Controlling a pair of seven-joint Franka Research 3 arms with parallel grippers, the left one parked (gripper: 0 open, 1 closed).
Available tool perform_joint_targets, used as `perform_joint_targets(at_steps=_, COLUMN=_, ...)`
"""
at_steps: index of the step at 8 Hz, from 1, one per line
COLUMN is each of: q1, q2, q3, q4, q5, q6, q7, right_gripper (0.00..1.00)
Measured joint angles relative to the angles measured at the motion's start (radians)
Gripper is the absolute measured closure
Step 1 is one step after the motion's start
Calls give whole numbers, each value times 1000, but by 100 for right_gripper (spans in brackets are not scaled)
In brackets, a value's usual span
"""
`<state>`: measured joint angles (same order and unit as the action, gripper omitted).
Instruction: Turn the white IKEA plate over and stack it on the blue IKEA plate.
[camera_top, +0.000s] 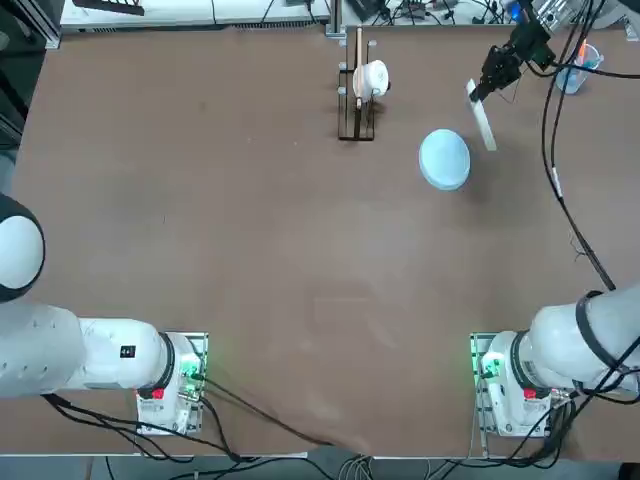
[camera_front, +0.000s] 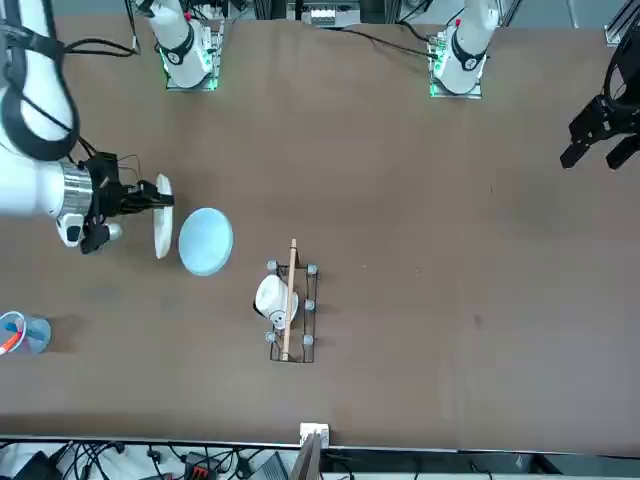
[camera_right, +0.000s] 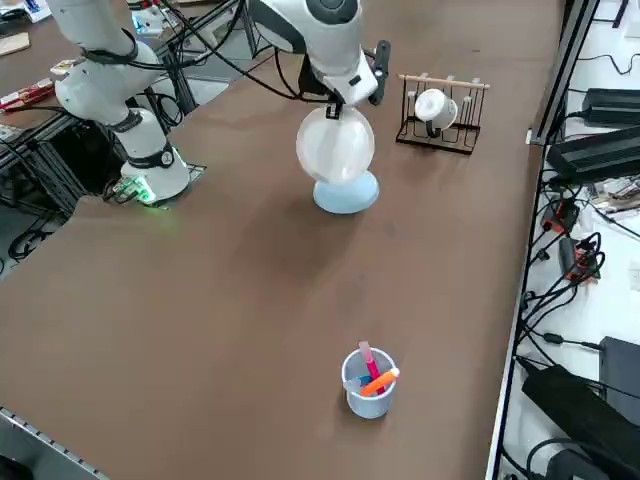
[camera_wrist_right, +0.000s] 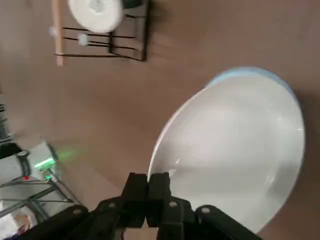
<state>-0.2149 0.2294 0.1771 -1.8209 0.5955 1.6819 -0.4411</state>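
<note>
"Where's the white IKEA plate (camera_right: 334, 155)?"

"Right at the pincer (camera_wrist_right: 148, 177), which is clenched on its rim. It hangs on edge, nearly upright, raised over the brown worktop (camera_top: 220, 250), at the far right from the robot's side."

"And the blue IKEA plate (camera_top: 444, 159)?"

"Lying on the worktop, near the pincer, to its left and a little closer to the robot's bases."

"Anything further out?"

"Left of the pincer, beyond the blue plate, a white mug (camera_right: 434, 106) sits in a black wire rack (camera_right: 443, 146). Well off to the pincer's right stands a translucent cup (camera_right: 369, 403) holding pens (camera_right: 380, 383)."
</note>
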Motion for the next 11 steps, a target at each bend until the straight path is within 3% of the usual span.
perform_joint_targets(at_steps=3, q1=-37, q2=11, q3=-4, q4=-23, q5=198, q6=-80, q7=-217, right_gripper=96)
perform_joint_targets(at_steps=6, q1=-57, q2=44, q3=-7, q4=-145, q5=370, q6=-92, q7=-519, right_gripper=96)
perform_joint_targets(at_steps=11, q1=-68, q2=285, q3=-9, q4=-173, q5=508, q6=-130, q7=-943, right_gripper=96)
